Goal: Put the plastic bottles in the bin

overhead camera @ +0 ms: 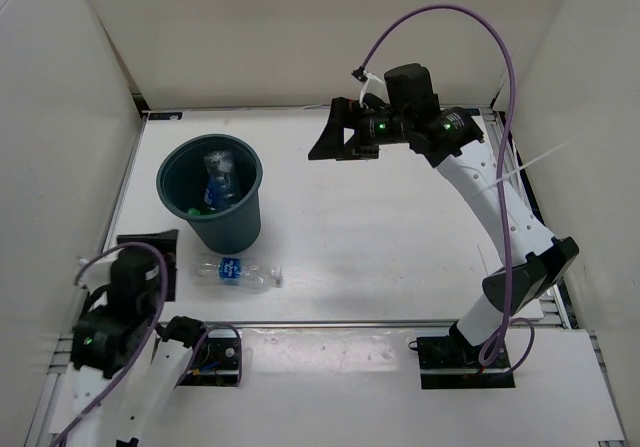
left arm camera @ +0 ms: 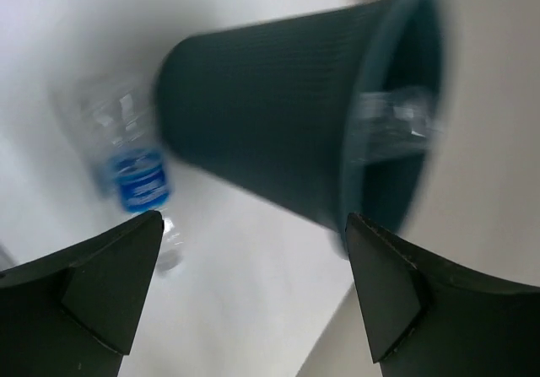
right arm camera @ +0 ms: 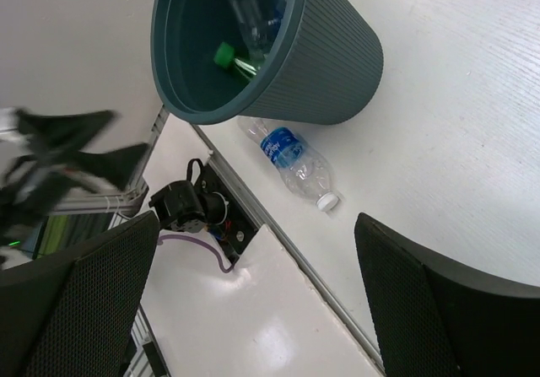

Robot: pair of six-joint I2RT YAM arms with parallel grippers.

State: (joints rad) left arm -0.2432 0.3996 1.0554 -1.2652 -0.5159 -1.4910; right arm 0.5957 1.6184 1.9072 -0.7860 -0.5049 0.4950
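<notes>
We show the white counter (overhead camera: 380,237) with the upright bin (overhead camera: 228,229) at its left. The right end effector (overhead camera: 325,132) above the far centre and the left end effector (left arm camera: 253,225) near the bin are both spread, gripping nothing. One blue-labelled bottle (overhead camera: 238,270) lies just beside the bin's base. Other bottles (overhead camera: 218,182) and a green cap (right arm camera: 224,54) rest inside.

Bin (right arm camera: 329,65): dark teal plastic, matt, wall finely ribbed from top to bottom, rim smooth. Bottle (right arm camera: 295,162) on the table: thin clear plastic, creased and shiny, glossy blue label, white cap. Table (right arm camera: 456,141): white, matt, faint brushed grain. Near platform (right arm camera: 253,309): white, glossy, reflects light. Right gripper (right arm camera: 257,225) fingers (right arm camera: 84,309): black, fine dotted texture. Left gripper (left arm camera: 255,221) fingers (left arm camera: 101,293): black plastic, smooth, matt. Cable (overhead camera: 440,8): purple, smooth sheath.
</notes>
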